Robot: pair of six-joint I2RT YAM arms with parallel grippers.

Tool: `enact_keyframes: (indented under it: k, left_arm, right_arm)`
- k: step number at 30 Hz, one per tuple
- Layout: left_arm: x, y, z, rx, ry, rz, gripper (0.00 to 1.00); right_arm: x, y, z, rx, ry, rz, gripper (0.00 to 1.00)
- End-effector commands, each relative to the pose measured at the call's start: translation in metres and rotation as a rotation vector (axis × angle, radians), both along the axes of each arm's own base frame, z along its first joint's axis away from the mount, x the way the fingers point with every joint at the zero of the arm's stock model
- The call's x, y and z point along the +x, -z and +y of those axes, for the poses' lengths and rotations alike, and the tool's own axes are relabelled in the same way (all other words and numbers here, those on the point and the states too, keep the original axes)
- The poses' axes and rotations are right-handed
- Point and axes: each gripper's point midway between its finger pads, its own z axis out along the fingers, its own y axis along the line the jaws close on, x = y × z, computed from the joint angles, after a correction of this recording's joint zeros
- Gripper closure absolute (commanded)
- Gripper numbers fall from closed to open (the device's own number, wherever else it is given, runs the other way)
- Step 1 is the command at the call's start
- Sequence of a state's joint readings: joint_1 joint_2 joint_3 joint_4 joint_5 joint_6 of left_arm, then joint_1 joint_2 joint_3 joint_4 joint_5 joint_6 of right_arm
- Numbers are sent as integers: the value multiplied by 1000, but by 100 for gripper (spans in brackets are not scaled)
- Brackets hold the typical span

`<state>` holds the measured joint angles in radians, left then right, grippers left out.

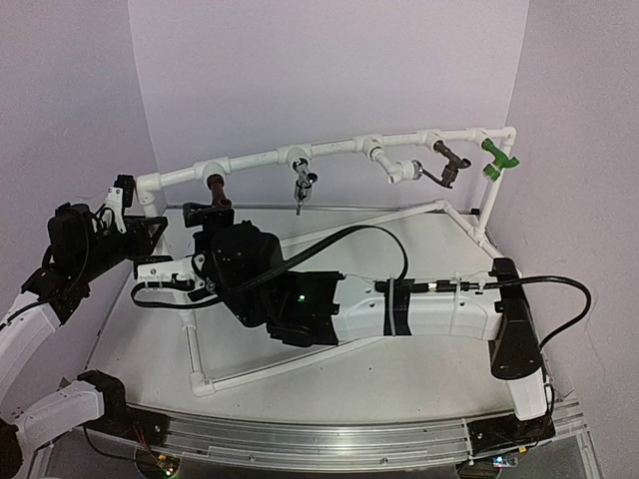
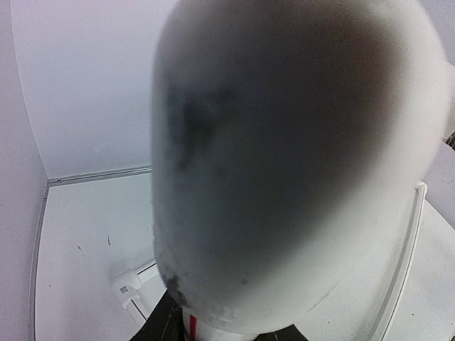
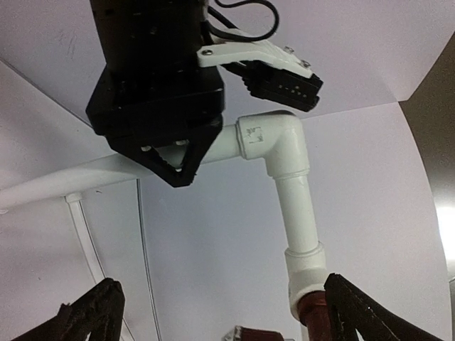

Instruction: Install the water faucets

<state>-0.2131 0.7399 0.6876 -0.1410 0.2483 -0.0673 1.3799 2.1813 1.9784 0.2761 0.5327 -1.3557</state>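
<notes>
Altogether five faucets (image 1: 399, 172) hang on one pipe frame (image 1: 260, 158); left hand (image 1: 128, 197) grips it, right hand (image 3: 224, 312) stands open.

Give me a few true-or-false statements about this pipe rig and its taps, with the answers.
1. Five faucets are on the white PVC pipe frame. True.
2. The green faucet is at the left end of the row. False: it is at the right end; the dark brown faucet is leftmost.
3. The right arm's fingers are clamped on the dark brown faucet. False: they stand wide apart, one on each side of it.
4. The left arm's fingers grip the frame beside its corner elbow. True.
</notes>
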Motion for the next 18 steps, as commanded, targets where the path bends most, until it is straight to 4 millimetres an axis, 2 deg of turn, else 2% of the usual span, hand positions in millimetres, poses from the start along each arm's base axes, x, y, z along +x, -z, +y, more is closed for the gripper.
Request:
enact_keyframes:
  k: [1, 4, 6, 7, 9, 11, 13, 15, 18]
  left_arm:
    - [-16, 36, -19, -112, 75, 248, 82]
    - [-16, 23, -21, -157, 75, 263, 54]
    - [-21, 12, -23, -195, 86, 260, 40]
    - [-24, 6, -25, -209, 100, 254, 26]
    - [-34, -8, -24, -237, 105, 232, 10]
    - [-44, -22, -19, -260, 91, 208, 4]
    - [-54, -32, -15, -280, 80, 197, 3]
    - [-68, -43, -10, -293, 72, 182, 3]
    - [-89, -75, -4, -306, 75, 122, 3]
  right_arm:
    - [-29, -75, -40, 274, -75, 112, 2]
    - [-55, -74, -51, 342, -145, 258, 2]
    - [-58, -79, -67, 411, -120, 335, 2]
    - [-60, -78, -77, 421, -110, 366, 2]
    - [-64, -78, -95, 454, -106, 431, 2]
    - [-69, -84, -116, 509, -124, 502, 2]
    - [-72, -93, -137, 576, -133, 562, 2]
    - [-67, -105, -164, 685, -91, 612, 2]
    - [-58, -125, -207, 795, 0, 622, 2]
